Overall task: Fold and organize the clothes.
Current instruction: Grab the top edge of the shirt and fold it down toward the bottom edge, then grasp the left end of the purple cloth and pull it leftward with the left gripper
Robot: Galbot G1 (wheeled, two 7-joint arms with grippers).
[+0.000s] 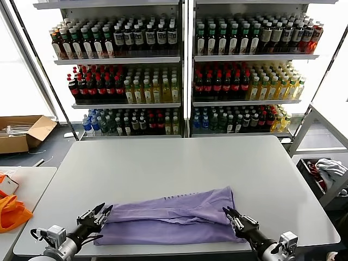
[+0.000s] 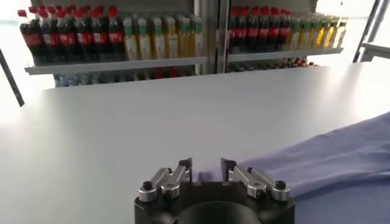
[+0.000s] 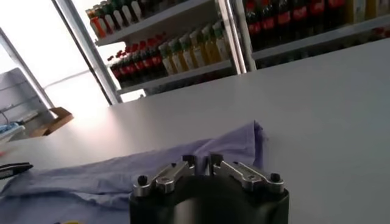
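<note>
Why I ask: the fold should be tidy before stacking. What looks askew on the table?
The lilac T-shirt lies in a long, uneven fold at the near edge: its right end flares away from the robot, and wrinkles cross the middle. The left claw and right claw sit at its ends.

T-shirt [image 1: 174, 217] on table's [image 1: 179, 163] near edge

Grey table [image 1: 179, 163] is bare from the folded lilac T-shirt [image 1: 168, 217] back to its far edge, so there's open passage there. Shirt fills the near strip. Bottle shelves [image 1: 185, 70] wall off the back; orange fabric [image 1: 11, 212] sits left, off the table.
</note>
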